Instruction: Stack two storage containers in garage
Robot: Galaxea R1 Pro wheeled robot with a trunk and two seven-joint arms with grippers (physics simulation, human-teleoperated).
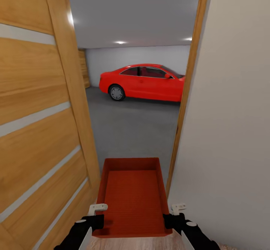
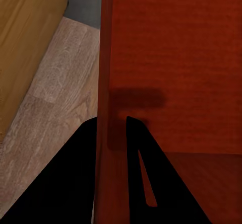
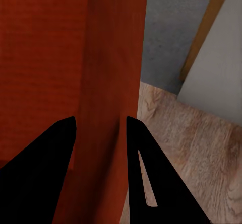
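Observation:
One red-orange storage container (image 1: 133,197) hangs low in front of me in the head view, carried level with its open top up. My left gripper (image 1: 98,214) is shut on its left wall near the close corner. My right gripper (image 1: 175,214) is shut on its right wall. In the left wrist view the black fingers (image 2: 146,168) of the left gripper (image 2: 112,119) straddle the container (image 2: 176,58) wall. The right wrist view has the right gripper (image 3: 101,118) clamping the container (image 3: 45,58) wall the same way. Beyond the doorway lies the garage with its dark grey floor (image 1: 131,126).
An open orange-brown door (image 1: 37,111) with frosted stripes stands close on the left. A pale wall (image 1: 232,111) and wooden door frame (image 1: 187,92) are close on the right. A red car (image 1: 144,82) is parked at the far side. Light wood planks (image 2: 55,93) lie under the container.

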